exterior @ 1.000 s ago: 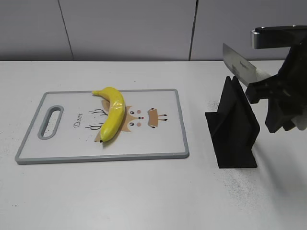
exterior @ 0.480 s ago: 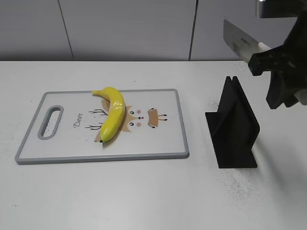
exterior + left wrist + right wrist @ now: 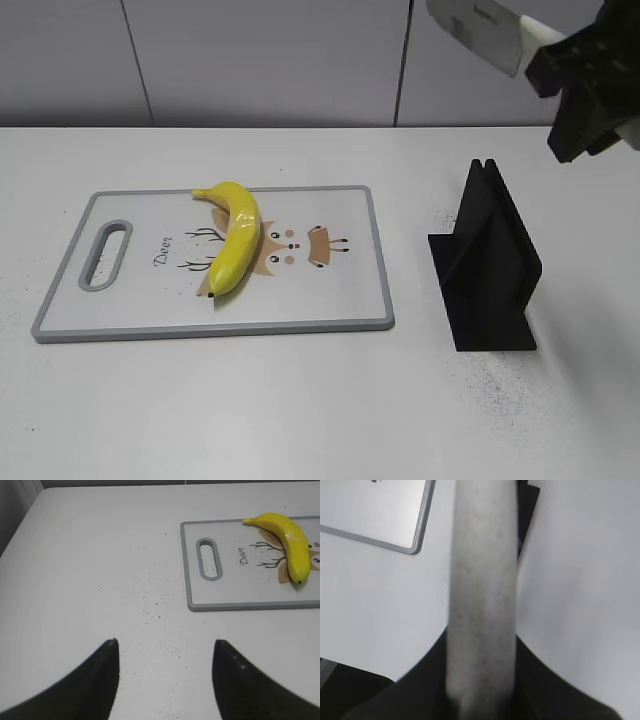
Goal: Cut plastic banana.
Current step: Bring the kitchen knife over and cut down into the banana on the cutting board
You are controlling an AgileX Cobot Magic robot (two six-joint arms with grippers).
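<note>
The plastic banana [image 3: 232, 236] lies flat on the grey-rimmed cutting board [image 3: 60, 310], over the printed deer picture, with its stem toward the board's far edge and its dark tip toward the near edge. Its long axis runs near to far in the exterior view, bowed a little.

The right pincer [image 3: 585, 85] is high at the upper right of that view, clamped on the pale handle [image 3: 481, 595] of a knife whose broad blade [image 3: 478, 30] sticks out to the left. It hangs above and slightly behind the black knife stand [image 3: 487, 262], clear of it. In the right wrist view the handle fills the middle, with the stand and a corner of the board toward the top.

The relation that matters: the banana lies to the left of the blade and well below it, well apart, with the stand beneath the blade on the bench [image 3: 300, 400]. A blade carried left and brought down would, by my judgement, need its edge set across the banana's long axis, not along it.

The left pincer [image 3: 165, 672] hovers over bare bench, fingers spread and holding nothing (only the two dark tips show). The banana sits toward the upper right of its view, past the board's handle slot [image 3: 209, 559]. I cannot tell which arm is the nearer.
</note>
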